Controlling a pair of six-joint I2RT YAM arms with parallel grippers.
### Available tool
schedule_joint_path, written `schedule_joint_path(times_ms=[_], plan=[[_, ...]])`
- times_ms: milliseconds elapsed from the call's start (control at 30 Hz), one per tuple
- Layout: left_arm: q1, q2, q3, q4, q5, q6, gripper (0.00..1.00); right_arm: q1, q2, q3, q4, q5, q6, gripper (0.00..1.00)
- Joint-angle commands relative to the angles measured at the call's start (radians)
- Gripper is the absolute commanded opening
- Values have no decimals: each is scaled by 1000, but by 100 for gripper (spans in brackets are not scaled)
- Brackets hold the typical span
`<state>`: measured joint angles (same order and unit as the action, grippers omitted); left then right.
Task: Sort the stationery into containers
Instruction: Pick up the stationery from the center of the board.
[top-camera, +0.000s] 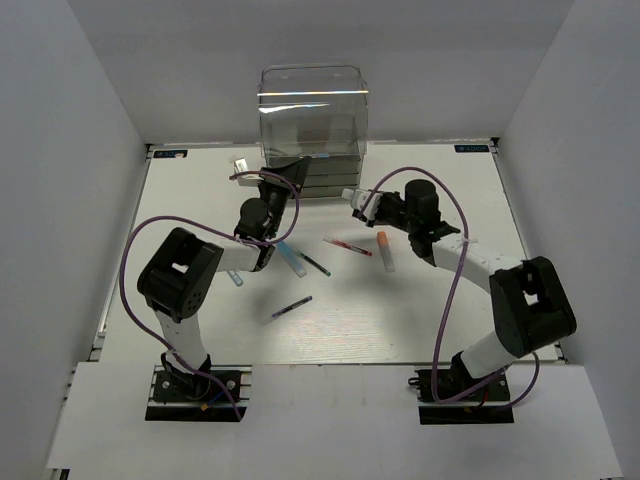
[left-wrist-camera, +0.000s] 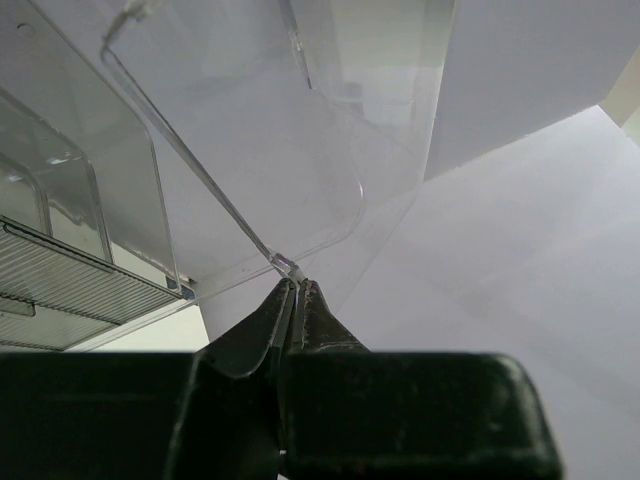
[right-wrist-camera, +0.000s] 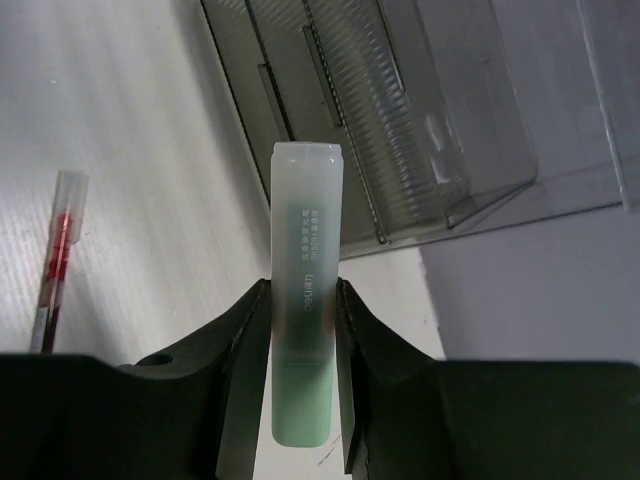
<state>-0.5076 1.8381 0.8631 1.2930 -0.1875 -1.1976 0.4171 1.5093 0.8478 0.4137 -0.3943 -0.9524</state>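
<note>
From above, the clear box (top-camera: 312, 120) is seen at the middle of the far edge, with the left gripper (top-camera: 283, 172) at its front and a red pen (top-camera: 348, 246) lying mid-table. In the left wrist view, the jaws are pinched shut on a drawer (left-wrist-camera: 250, 160) lip. In the right wrist view, a green marker (right-wrist-camera: 307, 210) is clamped in the right gripper (right-wrist-camera: 305, 295) beside the stack. A drop into that drawer is judged next, once it is pulled open.

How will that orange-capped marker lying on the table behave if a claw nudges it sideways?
The orange-capped marker looks round and short, so it would probably roll across the smooth table rather than slide. It seems a rigid plastic stick, likely stiff and light. A similar green marker is clamped in the right claw, so gripping it should work.
</note>
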Motion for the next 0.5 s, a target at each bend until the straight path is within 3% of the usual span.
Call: schedule_joint_path(times_ms=[0, 467], plan=[[0, -60, 19, 42, -15, 1, 12, 20, 40, 49, 158, 2, -81, 5], [0, -51, 19, 51, -6, -8, 12, 103, 229, 109, 502, 86, -233, 0]])
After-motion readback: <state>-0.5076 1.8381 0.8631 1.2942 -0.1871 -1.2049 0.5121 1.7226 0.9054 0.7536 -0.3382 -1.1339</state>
